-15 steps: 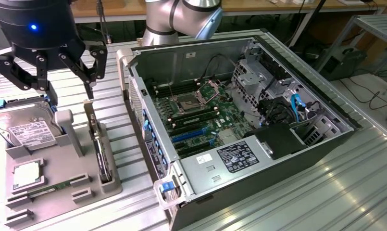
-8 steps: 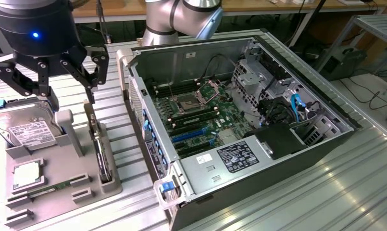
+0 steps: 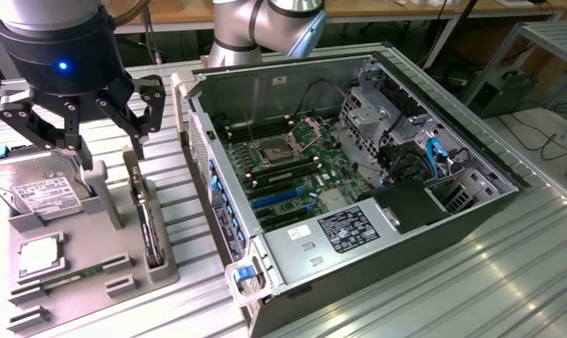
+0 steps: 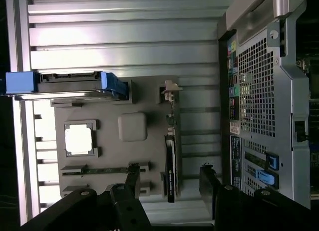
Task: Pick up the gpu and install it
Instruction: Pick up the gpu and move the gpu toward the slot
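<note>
Step in hand: approach for the pick; nothing grasped yet. Gripper (image 3: 108, 151) hung above the grey parts tray (image 3: 86, 282), jaws spread wide and empty. The gpu (image 3: 153, 227) stood on edge in its tray slot, on the side nearest the open PC case (image 3: 358, 176), untouched. In the wrist view the card (image 4: 170, 161) lay between the two fingers (image 4: 132, 183), roughly centred and in line with them. Hard drive (image 3: 39, 193) sat apart in its own holder.

Judgement: the pick calls for a straight descent astride the card, closing on its flat faces without tilting it in the slot.
</note>
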`<act>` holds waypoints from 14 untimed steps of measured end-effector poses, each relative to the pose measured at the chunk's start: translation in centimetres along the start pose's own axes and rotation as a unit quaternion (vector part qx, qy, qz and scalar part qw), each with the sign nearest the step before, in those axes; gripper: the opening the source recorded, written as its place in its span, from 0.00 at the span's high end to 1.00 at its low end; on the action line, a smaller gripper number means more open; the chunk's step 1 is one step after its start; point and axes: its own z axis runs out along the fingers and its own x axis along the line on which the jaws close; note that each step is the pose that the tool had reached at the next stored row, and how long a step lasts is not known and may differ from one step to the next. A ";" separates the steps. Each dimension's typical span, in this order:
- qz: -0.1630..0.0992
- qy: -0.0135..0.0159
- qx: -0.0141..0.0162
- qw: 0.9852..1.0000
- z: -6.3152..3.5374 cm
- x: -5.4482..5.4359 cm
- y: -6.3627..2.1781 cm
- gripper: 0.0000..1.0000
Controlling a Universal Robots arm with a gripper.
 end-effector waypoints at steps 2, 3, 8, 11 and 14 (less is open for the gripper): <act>0.000 0.000 0.000 1.000 0.38 0.0 -0.01 0.40; 0.000 0.000 0.001 1.000 0.62 0.0 -0.02 0.40; -0.002 0.000 0.001 1.000 1.55 0.0 -0.06 0.40; -0.002 0.000 0.001 1.000 2.12 0.0 -0.09 0.40; -0.002 0.000 0.001 1.000 2.66 0.0 -0.11 0.40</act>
